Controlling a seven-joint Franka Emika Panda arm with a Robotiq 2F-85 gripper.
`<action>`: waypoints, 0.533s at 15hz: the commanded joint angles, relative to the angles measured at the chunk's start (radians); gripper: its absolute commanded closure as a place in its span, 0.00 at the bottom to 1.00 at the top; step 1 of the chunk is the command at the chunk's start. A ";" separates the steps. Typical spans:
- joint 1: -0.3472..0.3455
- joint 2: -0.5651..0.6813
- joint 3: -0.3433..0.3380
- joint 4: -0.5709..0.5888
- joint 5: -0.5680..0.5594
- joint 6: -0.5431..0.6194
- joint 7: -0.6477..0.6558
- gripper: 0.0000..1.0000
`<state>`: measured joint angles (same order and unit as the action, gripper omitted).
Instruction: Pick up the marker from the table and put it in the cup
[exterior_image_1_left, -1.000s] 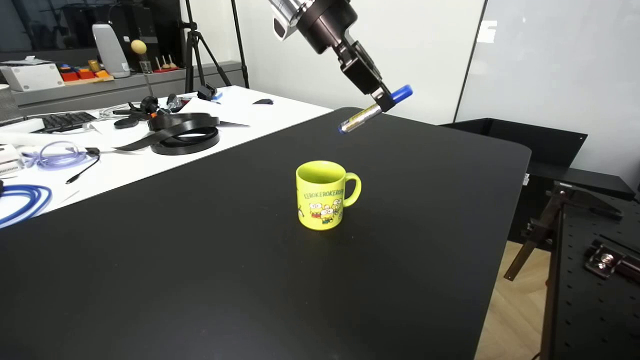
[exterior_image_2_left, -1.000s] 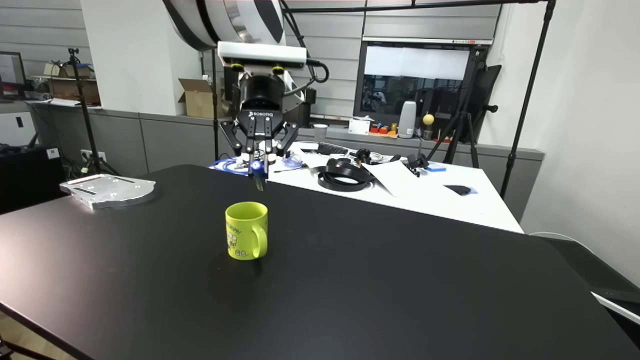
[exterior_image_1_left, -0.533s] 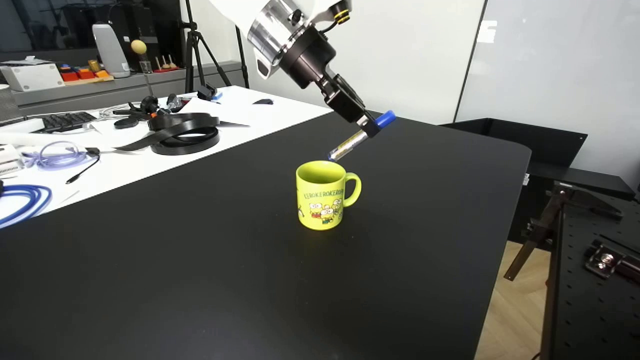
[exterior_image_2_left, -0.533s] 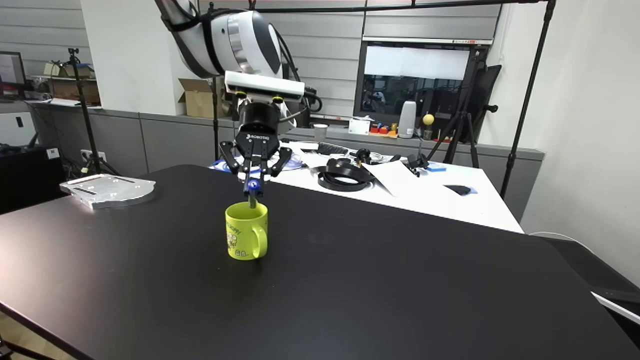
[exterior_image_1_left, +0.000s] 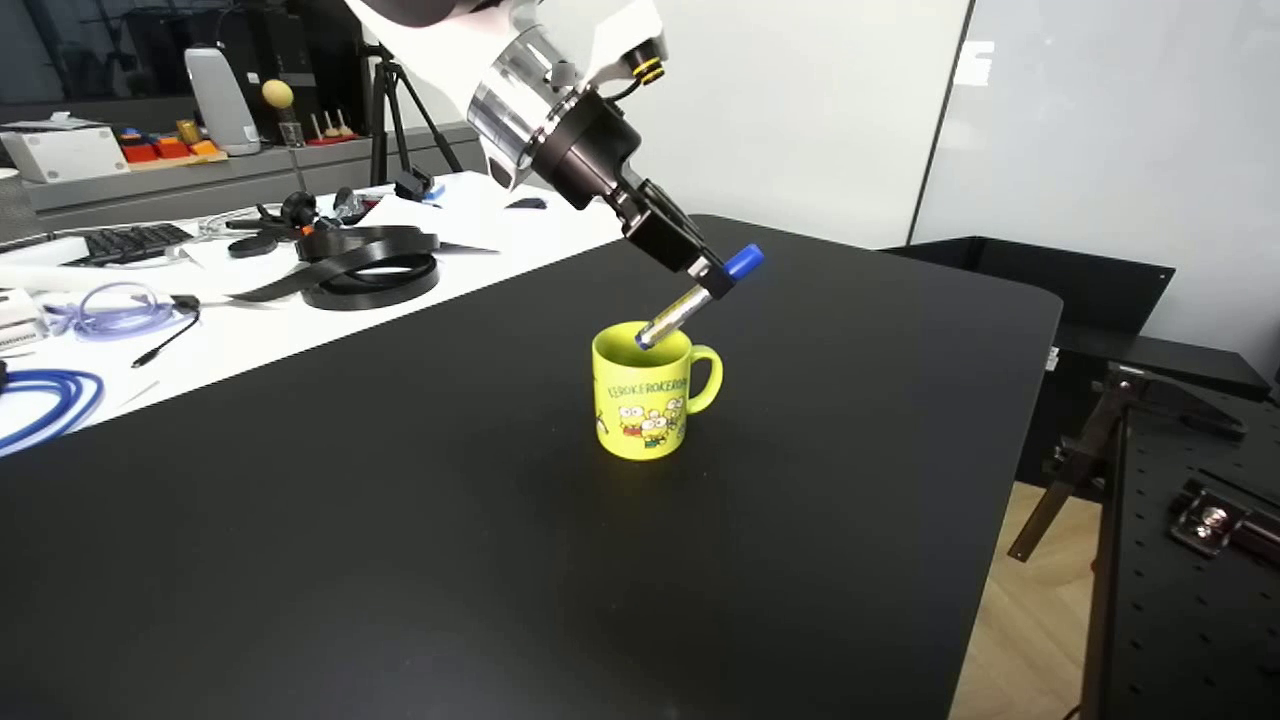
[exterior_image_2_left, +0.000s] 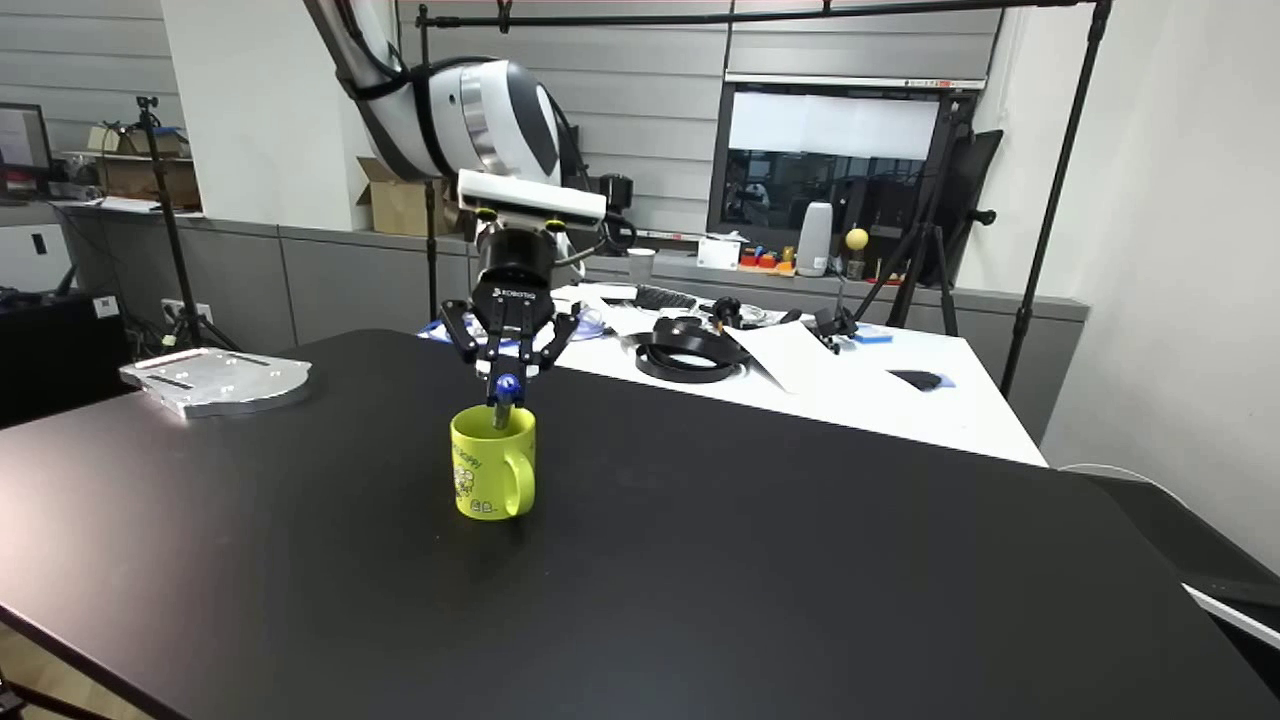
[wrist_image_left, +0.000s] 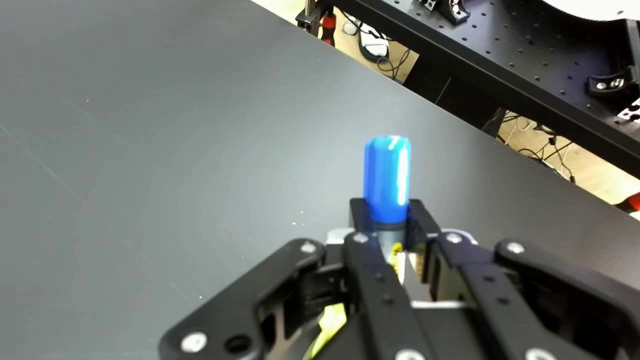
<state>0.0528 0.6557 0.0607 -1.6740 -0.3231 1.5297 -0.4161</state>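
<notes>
The cup is a yellow-green mug (exterior_image_1_left: 640, 405) with its handle, upright on the black table (exterior_image_1_left: 400, 560); it also shows in an exterior view (exterior_image_2_left: 485, 470). My gripper (exterior_image_1_left: 712, 282) is shut on the marker (exterior_image_1_left: 672, 318) just below its blue cap. The marker is tilted, cap up, and its lower tip is over the cup's mouth, seemingly at or just inside the rim. The gripper (exterior_image_2_left: 507, 392) is above the cup's far side. In the wrist view the marker's cap (wrist_image_left: 387, 180) sticks out past the fingertips (wrist_image_left: 389, 220); only a sliver of the cup (wrist_image_left: 331, 320) shows behind the gripper.
A white table (exterior_image_1_left: 580, 225) with cables and black straps (exterior_image_1_left: 370, 270) adjoins the black table. A flat metal plate (exterior_image_2_left: 220, 382) lies at the table's far left edge. A black perforated platform (exterior_image_1_left: 1200, 600) stands beyond the other edge.
My gripper has come down toward the cup, carrying the marker from high above the table until its lower tip is over the cup's mouth. The cup has not moved.
</notes>
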 joint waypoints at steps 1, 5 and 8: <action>-0.004 0.061 0.006 0.097 -0.012 -0.051 -0.019 0.48; -0.005 0.105 0.007 0.152 -0.011 -0.080 -0.037 0.21; -0.016 0.087 0.012 0.132 -0.017 -0.056 -0.071 0.01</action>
<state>0.0522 0.7412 0.0607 -1.5670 -0.3249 1.4894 -0.4566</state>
